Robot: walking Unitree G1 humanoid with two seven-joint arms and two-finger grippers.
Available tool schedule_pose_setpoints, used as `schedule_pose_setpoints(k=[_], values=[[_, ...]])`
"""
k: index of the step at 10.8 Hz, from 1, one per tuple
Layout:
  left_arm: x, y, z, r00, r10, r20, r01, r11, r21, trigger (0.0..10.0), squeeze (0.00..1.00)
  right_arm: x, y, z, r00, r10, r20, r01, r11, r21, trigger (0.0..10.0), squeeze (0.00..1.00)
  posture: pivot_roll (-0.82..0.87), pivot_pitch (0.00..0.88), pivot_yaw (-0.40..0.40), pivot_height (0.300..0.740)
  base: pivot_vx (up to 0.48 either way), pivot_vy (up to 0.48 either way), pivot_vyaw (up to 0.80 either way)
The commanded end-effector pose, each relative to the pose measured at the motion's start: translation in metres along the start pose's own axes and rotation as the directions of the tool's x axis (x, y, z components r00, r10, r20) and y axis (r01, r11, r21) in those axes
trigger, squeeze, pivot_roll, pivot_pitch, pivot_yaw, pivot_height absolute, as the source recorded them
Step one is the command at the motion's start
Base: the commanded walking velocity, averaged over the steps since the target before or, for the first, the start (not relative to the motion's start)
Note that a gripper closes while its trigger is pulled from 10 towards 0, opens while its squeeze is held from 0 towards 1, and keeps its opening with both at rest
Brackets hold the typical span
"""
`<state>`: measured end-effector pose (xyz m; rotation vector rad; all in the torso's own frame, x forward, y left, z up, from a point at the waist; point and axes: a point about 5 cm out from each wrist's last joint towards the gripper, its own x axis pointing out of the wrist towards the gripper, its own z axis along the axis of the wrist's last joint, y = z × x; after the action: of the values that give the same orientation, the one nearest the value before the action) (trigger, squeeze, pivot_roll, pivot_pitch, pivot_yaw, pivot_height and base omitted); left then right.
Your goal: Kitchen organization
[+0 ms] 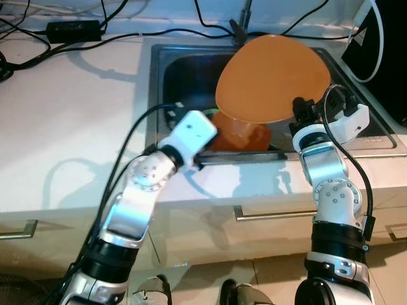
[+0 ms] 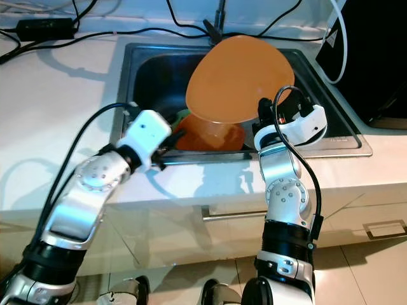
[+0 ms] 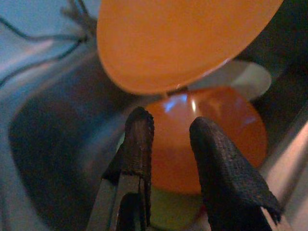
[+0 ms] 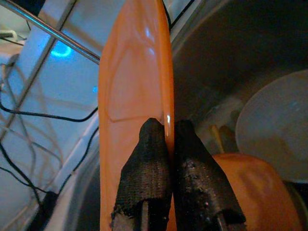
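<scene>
A large orange plate (image 1: 273, 79) hangs tilted over the steel sink (image 1: 184, 70); my right gripper (image 4: 167, 139) is shut on its rim, one finger on each face. Below it in the basin lies an orange bowl (image 1: 241, 135), bottom up, with a green item (image 3: 171, 211) at its far left edge and a white plate (image 4: 276, 125) beside it. My left gripper (image 3: 168, 139) reaches into the sink's near left side, open, its fingertips (image 3: 138, 130) just above the bowl with nothing between them.
White countertop (image 1: 70, 121) spreads to the left of the sink, with black cables and a power brick (image 1: 73, 28) at the back. A faucet base (image 1: 243, 25) stands behind the basin. A dark appliance (image 2: 375, 57) sits on the right. Drawer handles (image 1: 273, 215) run below.
</scene>
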<state>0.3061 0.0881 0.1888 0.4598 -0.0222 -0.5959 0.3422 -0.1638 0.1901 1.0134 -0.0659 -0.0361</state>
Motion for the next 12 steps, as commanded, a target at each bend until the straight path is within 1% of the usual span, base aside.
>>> schedule_pose_setpoints(k=[1, 2, 4, 5, 6, 8, 9, 11, 12], values=[[-0.002, 0.001, 0.003, 1.0, -0.008, -0.012, 0.008, 1.0, -0.018, 10.0, 0.0, 0.003, 0.011, 0.008, 0.998, 0.056, 0.037, -0.055, 0.998, -0.012, 0.0, 0.0, 0.11, 0.106, -0.09, 0.74, 0.0, 0.0, 0.0], [-0.008, 0.007, -0.001, 0.993, -0.013, -0.113, 0.009, 0.999, -0.036, 10.0, 0.0, 0.007, 0.012, 0.005, 0.998, 0.066, 0.02, -0.065, 0.997, -0.039, 0.0, 0.0, 0.11, 0.107, -0.091, 0.74, 0.0, 0.0, 0.0], [-0.014, 0.011, -0.006, 0.984, -0.007, -0.181, -0.004, 0.998, -0.059, 10.0, 0.0, 0.011, 0.01, -0.001, 0.998, 0.064, -0.008, -0.064, 0.995, -0.077, 0.0, 0.0, 0.11, 0.11, -0.095, 0.74, 0.0, 0.0, 0.0], [-0.016, 0.012, -0.007, 0.98, -0.009, -0.201, -0.005, 0.998, -0.07, 10.0, 0.0, 0.013, 0.009, -0.004, 0.998, 0.063, -0.025, -0.065, 0.993, -0.099, 2.8, 0.0, 0.11, 0.11, -0.095, 0.74, 0.0, 0.0, 0.0], [-0.018, 0.013, -0.008, 0.971, -0.009, -0.237, -0.012, 0.996, -0.087, 10.0, 0.0, 0.017, 0.007, -0.011, 0.997, 0.058, -0.054, -0.065, 0.989, -0.137, 10.0, 0.0, 0.12, 0.11, -0.095, 0.74, 0.0, 0.0, 0.0], [-0.02, 0.015, -0.011, 0.959, -0.008, -0.285, -0.022, 0.995, -0.101, 10.0, 0.0, 0.022, 0.005, -0.019, 0.995, 0.046, -0.093, -0.062, 0.983, -0.171, 10.0, 0.0, 0.12, 0.108, -0.1, 0.74, 0.0, 0.0, 0.0], [-0.022, 0.013, -0.013, 0.951, -0.024, -0.308, -0.01, 0.994, -0.11, 10.0, 0.0, 0.025, 0.005, -0.025, 0.992, 0.046, -0.12, -0.069, 0.978, -0.195, 10.0, 0.0, 0.12, 0.109, -0.103, 0.74, 0.0, 0.0, 0.0], [-0.024, 0.009, -0.015, 0.941, -0.043, -0.335, 0.005, 0.993, -0.114, 10.0, 0.0, 0.029, 0.005, -0.034, 0.986, 0.047, -0.159, -0.082, 0.973, -0.217, 10.0, 0.0, 0.13, 0.111, -0.104, 0.74, 0.0, 0.0, 0.0], [-0.024, 0.004, -0.013, 0.941, -0.057, -0.335, 0.018, 0.993, -0.121, 10.0, 0.0, 0.032, 0.006, -0.039, 0.982, 0.053, -0.18, -0.094, 0.97, -0.226, 10.0, 0.0, 0.13, 0.114, -0.108, 0.74, 0.0, 0.0, 0.0]])
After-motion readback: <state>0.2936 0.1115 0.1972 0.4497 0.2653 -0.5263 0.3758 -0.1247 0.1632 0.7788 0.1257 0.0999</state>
